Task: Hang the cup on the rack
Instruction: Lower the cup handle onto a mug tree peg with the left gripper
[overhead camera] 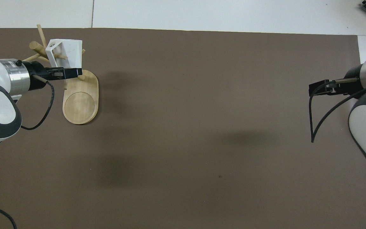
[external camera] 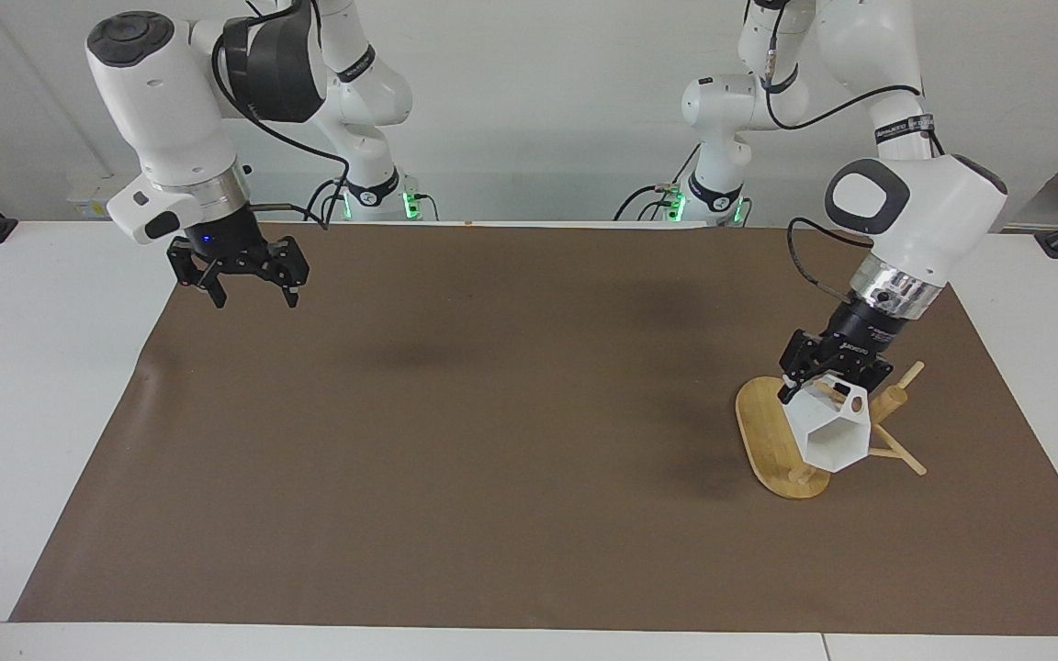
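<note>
Cup (external camera: 830,438) gripped by left gripper (external camera: 830,378) against rack (external camera: 772,441) pegs; right gripper (external camera: 251,292) open, waiting

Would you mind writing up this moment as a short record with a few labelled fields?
task: hang the cup on the rack
cup: white faceted mug, tipped so its open hexagonal rim faces the facing camera, held at the rack's pegs
rack: bamboo mug tree on the brown mat, toward the left arm's end of the table
left tool: shut on the cup, over the rack
right tool: open, holding nothing, raised over the mat's corner at the right arm's end; this arm waits
hung: cannot tell whether a peg passes through the handle hole
</note>
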{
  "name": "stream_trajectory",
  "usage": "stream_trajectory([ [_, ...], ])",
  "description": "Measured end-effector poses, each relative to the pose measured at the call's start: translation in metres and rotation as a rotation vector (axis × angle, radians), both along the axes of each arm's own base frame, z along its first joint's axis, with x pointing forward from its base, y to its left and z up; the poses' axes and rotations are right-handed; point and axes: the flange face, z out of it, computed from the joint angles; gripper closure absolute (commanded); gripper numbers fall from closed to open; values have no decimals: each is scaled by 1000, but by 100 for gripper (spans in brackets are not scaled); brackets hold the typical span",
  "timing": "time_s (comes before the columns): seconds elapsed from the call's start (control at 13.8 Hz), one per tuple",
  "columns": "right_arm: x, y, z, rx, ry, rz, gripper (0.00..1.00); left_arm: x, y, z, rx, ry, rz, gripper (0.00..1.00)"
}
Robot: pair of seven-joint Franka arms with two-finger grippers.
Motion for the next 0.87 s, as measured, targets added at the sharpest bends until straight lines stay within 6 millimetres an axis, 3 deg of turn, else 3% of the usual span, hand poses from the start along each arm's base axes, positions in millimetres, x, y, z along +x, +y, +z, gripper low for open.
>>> stream_trajectory([
  [0.22,0,-1,0,0,0,-3,0,0,-2,-5,-8,6,14,100],
  [0.29,0,-2,1,0,-1,-4,0,-1,-2,-7,-10,11,19,96],
  [0.36,0,-2,1,0,-2,-4,0,-2,-3,-8,-12,14,21,84],
  [0.43,0,-2,1,0,-2,-5,0,-2,-3,-8,-14,15,22,49],
  [0.58,0,-2,1,0,-2,-6,0,-2,-3,-9,-15,18,20,0],
  [0.87,0,-16,1,0,-3,-33,0,-6,-5,-10,-30,80,-16,0],
])
